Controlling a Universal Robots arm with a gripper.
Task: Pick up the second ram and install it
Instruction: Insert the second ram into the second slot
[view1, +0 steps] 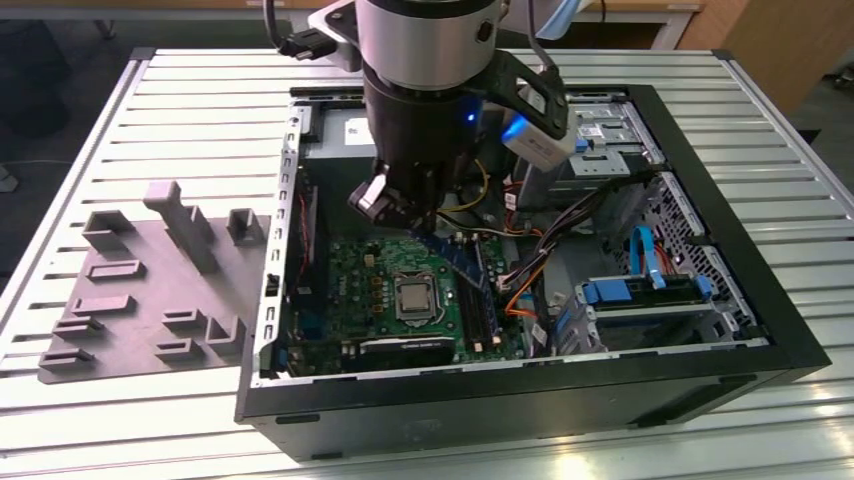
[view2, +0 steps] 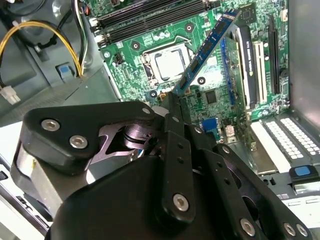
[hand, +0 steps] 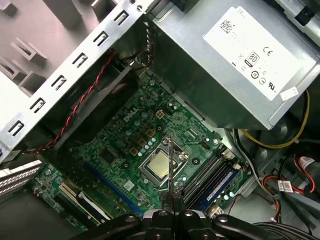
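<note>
Clamping the second ram (view2: 206, 50), hand (view2: 175, 102) hangs above motherboard (view2: 134, 56).

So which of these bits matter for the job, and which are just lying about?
In the job:
ram, held in the shut end effector
slots
motherboard

Lying about:
grey tray
power supply

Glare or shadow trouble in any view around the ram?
Second wrist view: CPU lid glares white, the second ram evenly lit. First wrist view: power supply label bright, not blown out. Exterior view: motherboard dim beside the bright table.
</note>
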